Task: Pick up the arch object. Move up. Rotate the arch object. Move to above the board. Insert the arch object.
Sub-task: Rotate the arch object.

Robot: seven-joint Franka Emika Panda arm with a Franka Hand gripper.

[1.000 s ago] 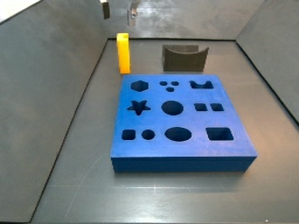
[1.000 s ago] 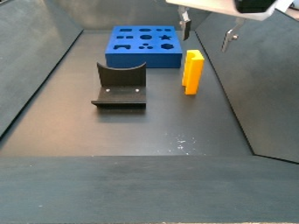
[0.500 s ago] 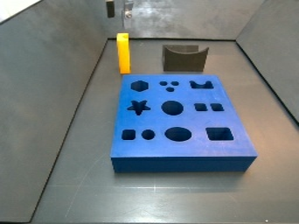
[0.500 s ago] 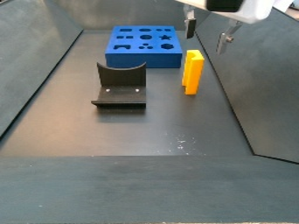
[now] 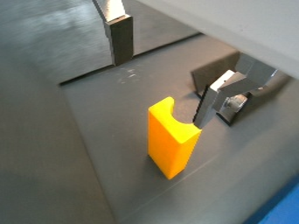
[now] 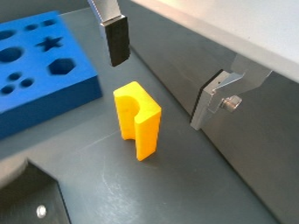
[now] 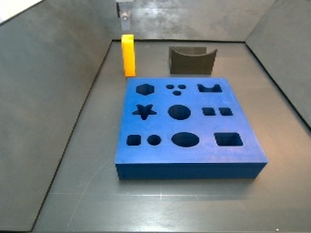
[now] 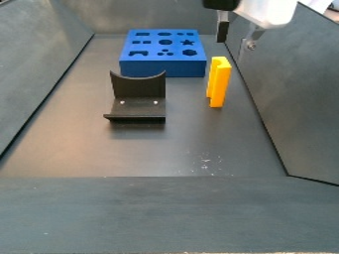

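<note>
Since the earlier frames we see the gripper (image 8: pixel 233 30) has turned in place and hangs above the arch object, fingers (image 6: pixel 117 39) spread wide with nothing between them. The arch object stands upright on the floor, near the back wall, just beside the board (image 7: pixel 188 127) at its rear corner. The fixture (image 8: pixel 135 96) stands apart from both, its notched upright side-on to the arch object.

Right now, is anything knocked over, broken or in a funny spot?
Nothing stands out. The arch object stands upright on the floor beside the board, which lies flat. The fixture stands apart from both. The end effector hangs open above the arch object, touching nothing.
</note>
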